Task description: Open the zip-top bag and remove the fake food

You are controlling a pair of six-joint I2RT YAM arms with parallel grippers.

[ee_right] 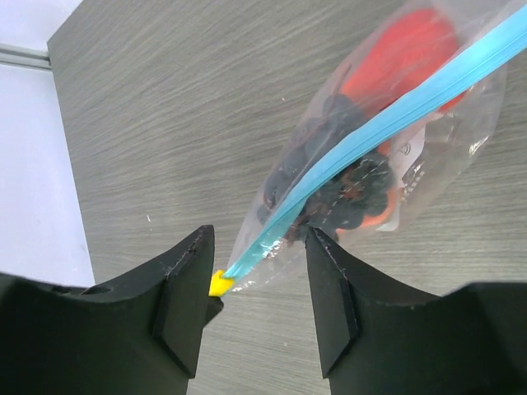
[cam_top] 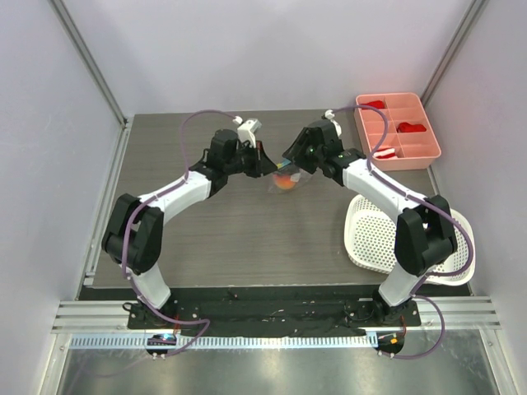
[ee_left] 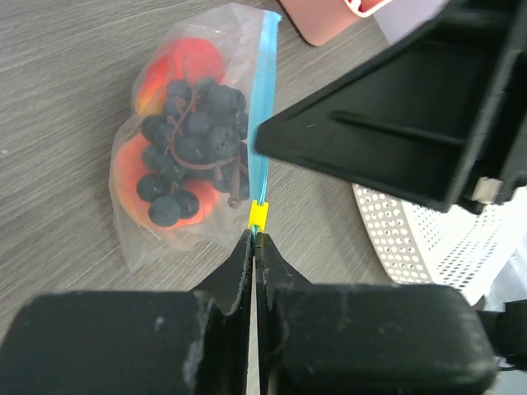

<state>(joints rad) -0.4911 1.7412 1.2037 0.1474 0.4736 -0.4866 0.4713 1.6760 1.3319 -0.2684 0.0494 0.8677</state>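
At the bottom centre of the left wrist view, the left gripper (ee_left: 254, 243) is clamped tight on the teal strip (ee_left: 262, 132) of the zip-top bag (ee_left: 142, 245), just below the yellow slider (ee_left: 258, 216). The right gripper (ee_right: 259, 247) stands partly apart, straddling that strip. Fake food (ee_left: 193, 132) fills the bag, upper left.

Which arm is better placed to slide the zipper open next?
Probably right: the right claw straddles the zip strip beside the yellow slider, jaws apart. The left claw is shut on the zip-top bag, anchoring it.
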